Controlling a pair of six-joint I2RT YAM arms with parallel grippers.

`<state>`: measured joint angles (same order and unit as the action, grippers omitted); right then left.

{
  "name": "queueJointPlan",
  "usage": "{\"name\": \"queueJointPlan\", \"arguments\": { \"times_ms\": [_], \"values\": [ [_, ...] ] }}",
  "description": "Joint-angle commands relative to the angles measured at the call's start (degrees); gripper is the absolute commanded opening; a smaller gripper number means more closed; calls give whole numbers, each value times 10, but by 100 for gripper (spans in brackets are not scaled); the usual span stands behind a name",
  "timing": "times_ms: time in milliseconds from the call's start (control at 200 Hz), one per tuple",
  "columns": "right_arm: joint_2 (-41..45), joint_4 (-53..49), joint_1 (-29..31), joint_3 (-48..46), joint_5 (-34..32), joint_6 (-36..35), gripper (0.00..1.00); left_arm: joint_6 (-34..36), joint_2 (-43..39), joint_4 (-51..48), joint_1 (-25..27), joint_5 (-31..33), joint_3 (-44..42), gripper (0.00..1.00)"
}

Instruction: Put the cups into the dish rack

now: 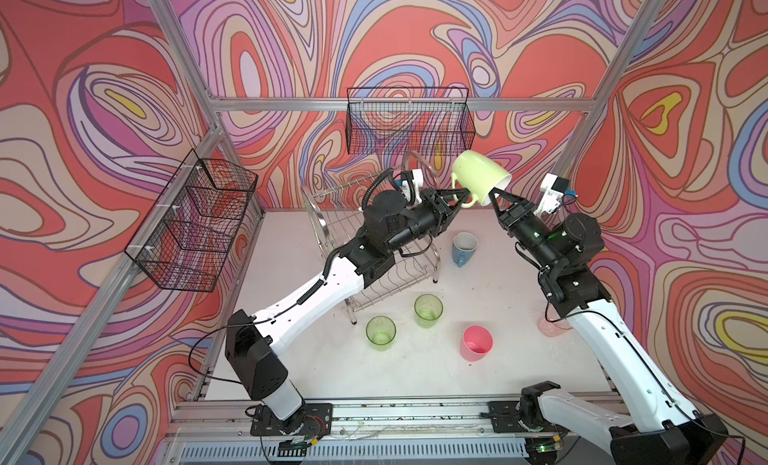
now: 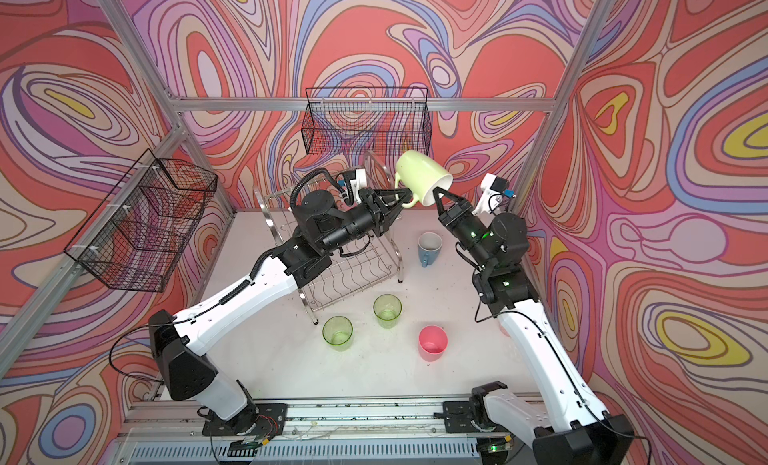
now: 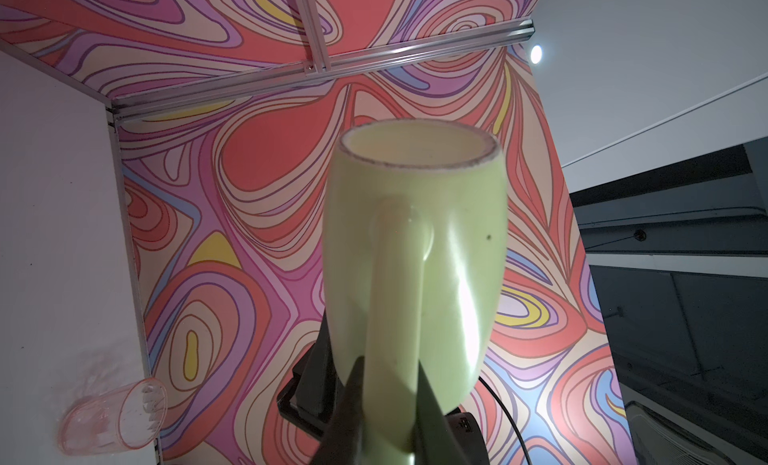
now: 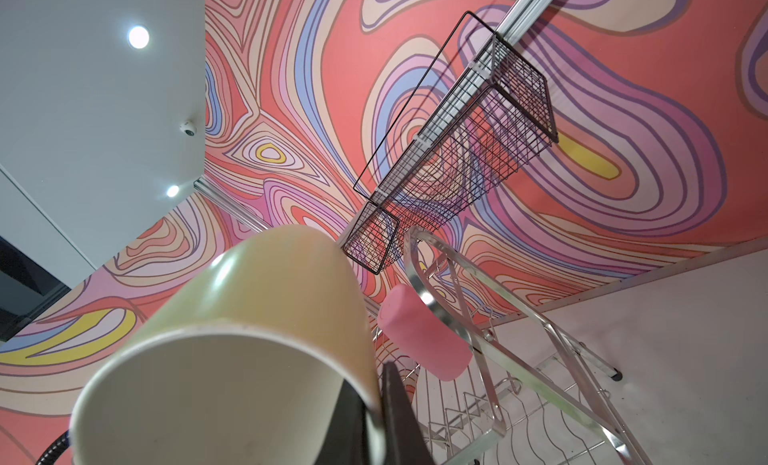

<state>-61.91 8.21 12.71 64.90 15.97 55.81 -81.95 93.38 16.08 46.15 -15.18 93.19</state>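
Swirled red, pink and lilac wallpaper is seen on every wall around a white bench [image 1: 332,379]. On the left wall a black mesh basket [image 1: 195,221] is hung, and a second mesh basket [image 1: 409,122] is fixed to the back rail. Toward the back left of the bench the dish rack [image 1: 399,280] is set on its legs and is crossed from above by the left arm. In the right wrist view a pink tumbler [image 4: 424,334] is seen inside the rack, partly behind its looped handle; its tier cannot be told. Just past the rack's right end, the left end effector [image 1: 462,197] is clenched on the handle of the pale-green mug [image 1: 478,178]. In the left wrist view its fingers [image 3: 345,413] are pressed to either side of that handle. The mug is held in the air above the bench, tilted, with its mouth turned down toward the right arm. Its rim is pinched by the right end effector [image 1: 496,194], one finger inside and one outside. Below it the blue mug [image 1: 464,246] is set upright on the bench, near the rack. Nearer the front, the left clear green cup [image 1: 380,333], the right clear green cup [image 1: 428,310] and the front pink tumbler [image 1: 476,342] are set upright and apart. At the right, the clear pinkish cup [image 1: 549,328] is partly hidden behind the right arm
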Motion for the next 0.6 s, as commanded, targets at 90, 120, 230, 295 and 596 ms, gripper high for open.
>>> {"name": "queueJointPlan", "arguments": {
  "times_ms": [90,120,230,295,596],
  "values": [
    [15,33,2,3,14,2,23,93,-15,15,-2,26,-8,9],
    [14,34,2,3,15,2,27,94,-14,14,-2,26,-8,9],
    [12,36,2,3,15,3,35,104,-14,14,-3,25,-7,9],
    [13,36,2,2,15,3,38,113,-15,11,-3,26,-5,9],
    [26,27,2,-12,14,-8,52,187,-40,-30,-3,47,-3,7]
  ]
}}
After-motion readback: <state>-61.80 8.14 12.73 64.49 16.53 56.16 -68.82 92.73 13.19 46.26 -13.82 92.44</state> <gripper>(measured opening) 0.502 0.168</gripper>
